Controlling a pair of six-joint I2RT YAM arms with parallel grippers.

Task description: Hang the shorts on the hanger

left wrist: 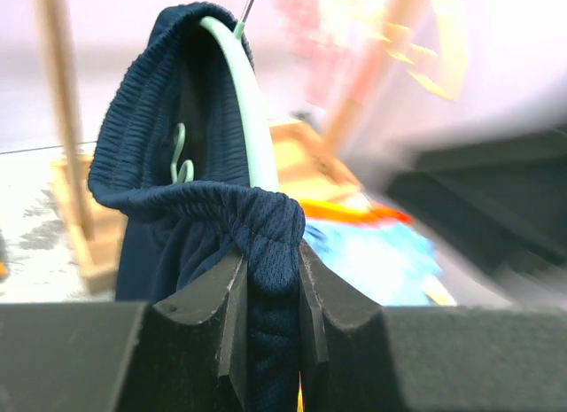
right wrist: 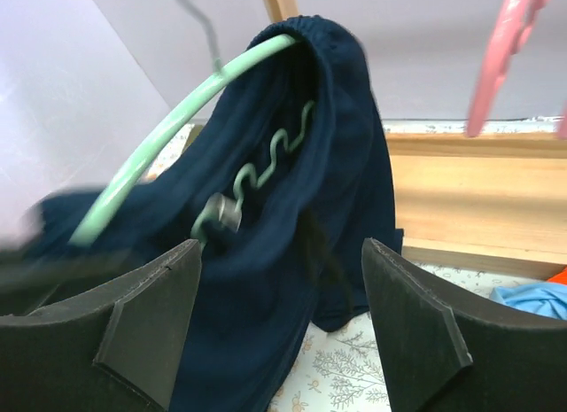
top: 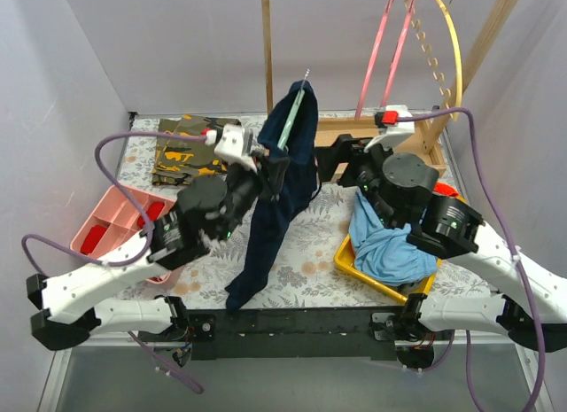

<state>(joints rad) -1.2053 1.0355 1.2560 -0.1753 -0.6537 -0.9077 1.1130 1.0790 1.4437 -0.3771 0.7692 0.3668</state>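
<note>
The dark navy shorts (top: 283, 190) hang over one arm of the pale green hanger (top: 292, 120), waistband on top and legs trailing down to the table. My left gripper (top: 270, 174) is shut on a bunched fold of the shorts (left wrist: 266, 226) just below the hanger arm (left wrist: 248, 120) and holds both up above the table. My right gripper (top: 330, 159) is open and empty, just right of the shorts. In the right wrist view the shorts (right wrist: 292, 217) and the hanger (right wrist: 168, 137) sit in front of the open gripper (right wrist: 282, 252), apart from its fingers.
A camouflage garment (top: 186, 151) lies at the back left. A pink tray (top: 111, 221) sits left. A light blue garment (top: 390, 244) lies in a yellow tray (top: 347, 263) at the right. A wooden rack (top: 266, 49) behind holds pink hangers (top: 385, 49) and a yellow hanger (top: 454, 49).
</note>
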